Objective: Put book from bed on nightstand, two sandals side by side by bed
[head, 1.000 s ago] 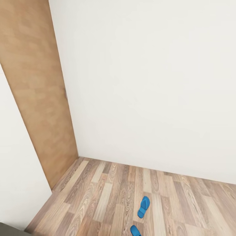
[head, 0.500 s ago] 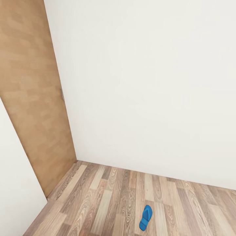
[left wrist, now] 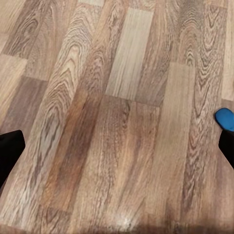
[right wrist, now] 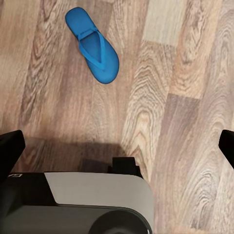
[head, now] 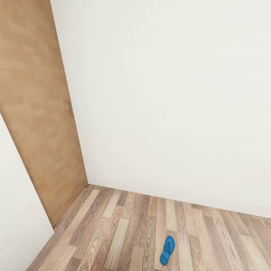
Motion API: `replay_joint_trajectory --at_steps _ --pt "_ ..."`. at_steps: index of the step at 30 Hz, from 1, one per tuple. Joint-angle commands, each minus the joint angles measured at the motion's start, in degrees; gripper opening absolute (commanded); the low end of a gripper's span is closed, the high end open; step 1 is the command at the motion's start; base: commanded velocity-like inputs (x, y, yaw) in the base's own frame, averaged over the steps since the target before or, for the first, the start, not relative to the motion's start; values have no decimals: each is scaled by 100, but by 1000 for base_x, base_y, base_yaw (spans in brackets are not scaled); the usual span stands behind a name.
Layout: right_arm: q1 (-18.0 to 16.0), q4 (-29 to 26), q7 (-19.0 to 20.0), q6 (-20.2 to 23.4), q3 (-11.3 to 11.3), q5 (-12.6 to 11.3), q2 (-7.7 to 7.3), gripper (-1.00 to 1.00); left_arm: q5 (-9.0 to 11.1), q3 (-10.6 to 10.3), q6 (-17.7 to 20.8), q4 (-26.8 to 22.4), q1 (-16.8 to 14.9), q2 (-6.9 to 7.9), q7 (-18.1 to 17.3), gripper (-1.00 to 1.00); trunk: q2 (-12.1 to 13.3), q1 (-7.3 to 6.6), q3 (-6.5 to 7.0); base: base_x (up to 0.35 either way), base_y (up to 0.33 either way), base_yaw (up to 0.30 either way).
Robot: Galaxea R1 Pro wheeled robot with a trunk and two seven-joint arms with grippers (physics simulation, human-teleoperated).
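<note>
Our left claw [left wrist: 117, 146] shows two plain black fingertips [left wrist: 9, 151], matte and blunt. Our right claw [right wrist: 117, 146] has matching black fingertips [right wrist: 10, 148]; behind it sits our base [right wrist: 97, 204], a light grey rounded panel over dark grey casing.

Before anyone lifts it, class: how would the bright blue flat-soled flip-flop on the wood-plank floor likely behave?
The bright blue flip-flop looks thin, so it is probably light and bends when gripped. Lying flat on the wood-plank floor, it would likely slide, not roll. Its thin Y-shaped strap probably flexes.
</note>
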Motion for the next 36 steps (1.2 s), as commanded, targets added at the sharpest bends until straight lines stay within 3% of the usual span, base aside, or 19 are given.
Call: replay_joint_trajectory --at_steps 1,36 --pt "-3 3 2 -18 -6 -1 2 100 3 5 -13 -1 -1 -2 -3 100 -3 0 -5 0 0 0" --pt "-3 2 2 -26 4 3 8 100 4 1 -39 -8 -1 3 -12 100 -3 0 -5 0 0 0"
